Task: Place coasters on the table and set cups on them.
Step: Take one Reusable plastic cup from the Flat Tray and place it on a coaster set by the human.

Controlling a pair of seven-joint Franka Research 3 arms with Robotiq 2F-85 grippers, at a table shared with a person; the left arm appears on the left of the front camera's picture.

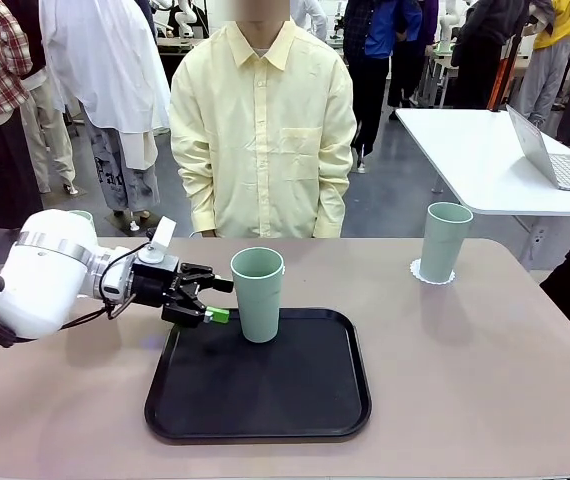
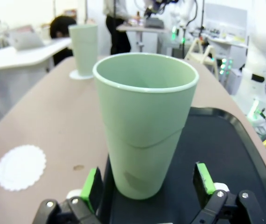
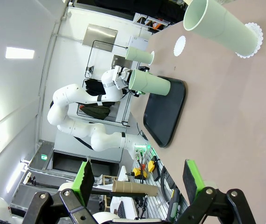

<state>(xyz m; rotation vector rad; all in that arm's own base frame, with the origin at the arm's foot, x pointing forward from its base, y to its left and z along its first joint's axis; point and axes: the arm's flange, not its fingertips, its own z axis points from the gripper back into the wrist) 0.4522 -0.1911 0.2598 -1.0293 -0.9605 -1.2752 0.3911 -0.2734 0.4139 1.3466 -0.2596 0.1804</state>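
My left fingers point(image 2: 147, 184) are spread wide, green pads point(image 2: 92, 185) still just short of the lower body of a mint-green cup point(image 2: 144, 135), lined up to pass on either side of it, with a clear gap on both sides, so I grip nothing. In the front view my left fingers point(image 1: 210, 300) sit level with that cup's point(image 1: 258, 294) lower half, reaching in from its left side. The cup stands upright at the back edge of a black tray point(image 1: 295, 400), and a faint seam runs around its wall in the left wrist view; I cannot tell whether it is one cup or two nested.

My right fingers point(image 3: 137, 179) are also released, pads apart and holding nothing, well away from everything, hanging above the bench point(image 3: 235, 121).

Beyond the tray, toward the far right of the bench point(image 1: 485, 380), a second cup point(image 1: 444, 242) stands upright on a white scalloped coaster point(image 1: 429, 274). In the left wrist view that cup point(image 2: 83, 49) shows farther back, on its coaster point(image 2: 80, 75). Another coaster point(image 2: 21, 166) lies bare on the bench point(image 2: 44, 126) beside the tray point(image 2: 226, 144).

In the right wrist view a third cup point(image 3: 140, 55) stands past the tray point(image 3: 165, 112), near the bare coaster point(image 3: 180, 45).

A person in a pale yellow shirt point(image 1: 262, 130) stands at the far side of the bench, arms down.
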